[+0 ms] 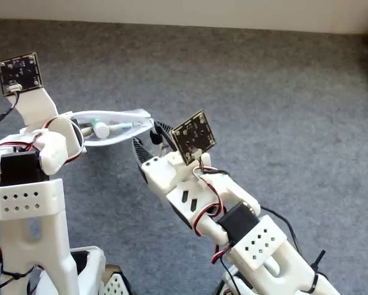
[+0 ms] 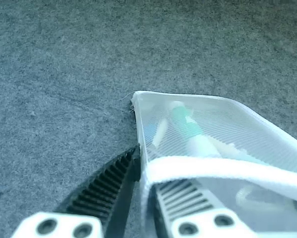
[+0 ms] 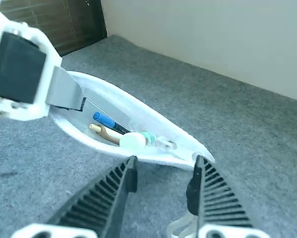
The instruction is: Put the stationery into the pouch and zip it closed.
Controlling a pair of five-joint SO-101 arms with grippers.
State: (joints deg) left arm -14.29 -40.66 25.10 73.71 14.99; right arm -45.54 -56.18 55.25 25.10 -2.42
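Left end effector (image 2: 143, 166) is clamped on the rim at one end of the white mesh pouch (image 1: 117, 140), which sits over the grey table (image 1: 264, 86) with its mouth unzipped. A blue pen (image 3: 107, 120) and a white-capped tube (image 3: 132, 140) lie inside. Right end effector (image 3: 163, 171) has its jaws apart, holding nothing, just beside the pouch's other end.

One pouch (image 3: 153, 116), one blue pen (image 3: 105, 119), one tan stick (image 3: 104, 133), one white-capped tube (image 3: 134, 141), one left end effector (image 2: 144, 168), one right end effector (image 3: 164, 163)
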